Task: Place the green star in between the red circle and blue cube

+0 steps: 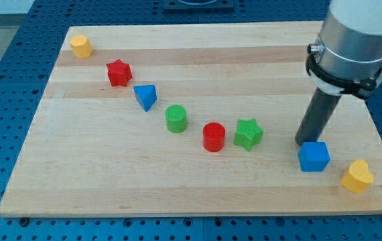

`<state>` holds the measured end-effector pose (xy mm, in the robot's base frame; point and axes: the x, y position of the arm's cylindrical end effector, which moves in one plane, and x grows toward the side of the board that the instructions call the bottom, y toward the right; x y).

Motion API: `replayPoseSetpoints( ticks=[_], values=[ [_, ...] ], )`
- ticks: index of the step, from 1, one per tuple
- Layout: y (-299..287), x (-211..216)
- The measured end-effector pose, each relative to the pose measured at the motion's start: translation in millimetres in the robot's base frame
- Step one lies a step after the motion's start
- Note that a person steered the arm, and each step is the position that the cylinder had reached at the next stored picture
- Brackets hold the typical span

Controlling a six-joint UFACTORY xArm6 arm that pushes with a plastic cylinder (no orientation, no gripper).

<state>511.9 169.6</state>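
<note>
The green star (248,133) lies on the wooden board, just right of the red circle (214,137) and nearly touching it. The blue cube (313,156) sits further to the view's right, with a gap between it and the star. My tip (304,142) rests on the board at the blue cube's upper left corner, close against it, and to the right of the green star. The dark rod rises from there toward the view's top right.
A yellow heart (357,176) lies at the lower right near the board's edge. A green circle (176,118), a blue triangle (146,97), a red star (118,72) and a yellow hexagon (80,46) run diagonally toward the upper left.
</note>
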Motion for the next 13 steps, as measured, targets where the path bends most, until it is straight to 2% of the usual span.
replayPoseSetpoints(
  ticks=[2, 4, 6, 7, 9, 10, 11, 13],
  values=[
    [-32.4, -42.0],
    [-103.0, -39.3],
    [-122.7, -43.1],
    [-124.2, -39.4],
    [-74.1, -26.2],
    [-72.7, -26.2],
    [-72.7, -32.6],
    [-71.6, -79.5]
  ],
)
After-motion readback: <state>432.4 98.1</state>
